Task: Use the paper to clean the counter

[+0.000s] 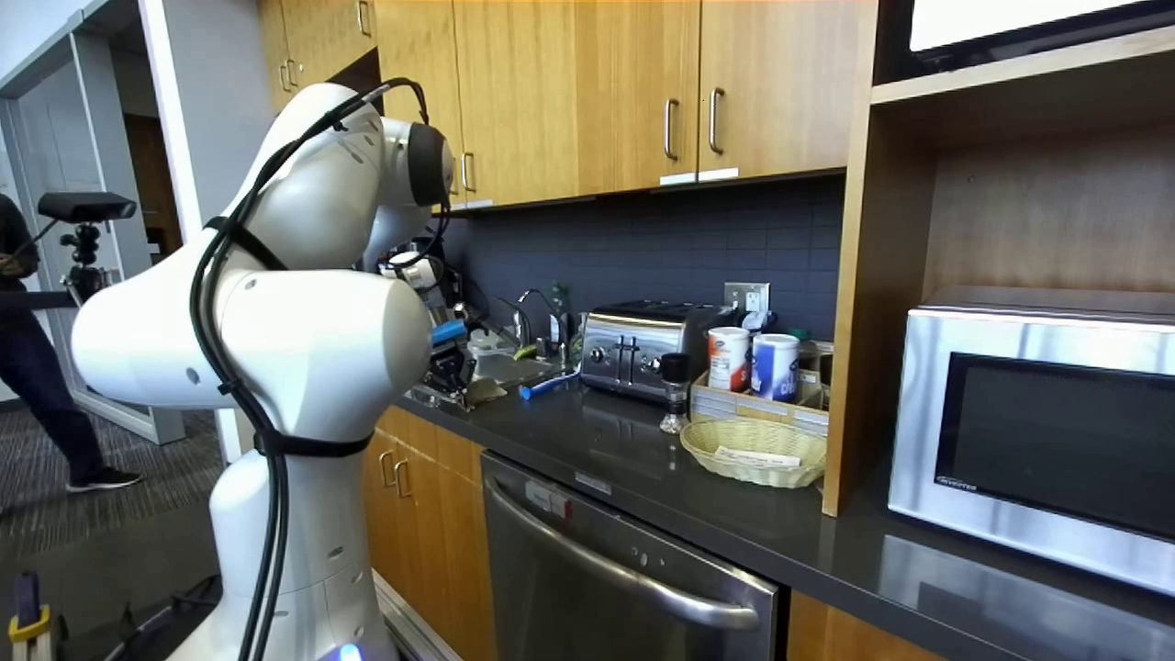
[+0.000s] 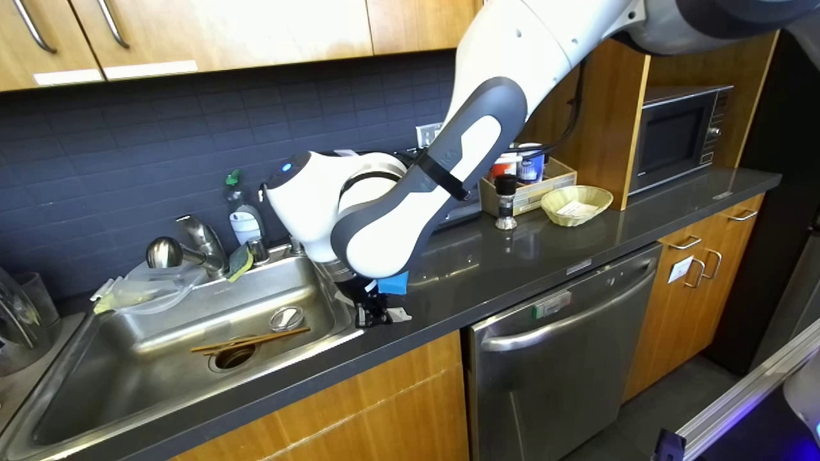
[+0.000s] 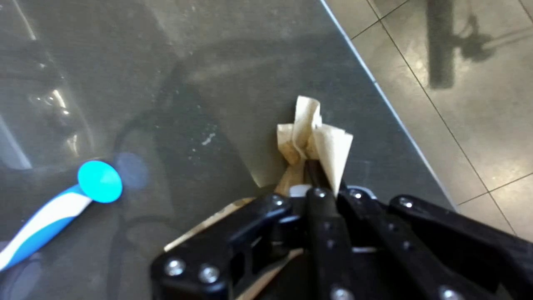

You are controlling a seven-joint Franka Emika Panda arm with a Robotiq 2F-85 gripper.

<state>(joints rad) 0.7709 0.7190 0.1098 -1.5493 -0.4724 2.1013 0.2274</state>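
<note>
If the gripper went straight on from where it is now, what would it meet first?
Probably the dark counter: the gripper points down at it beside the sink, with the paper held in its tip. Whether paper and counter touch is hard to tell.

You can read "INVERTER" on the microwave at the right of an exterior view; lettering on the blue canister is too blurred.
</note>
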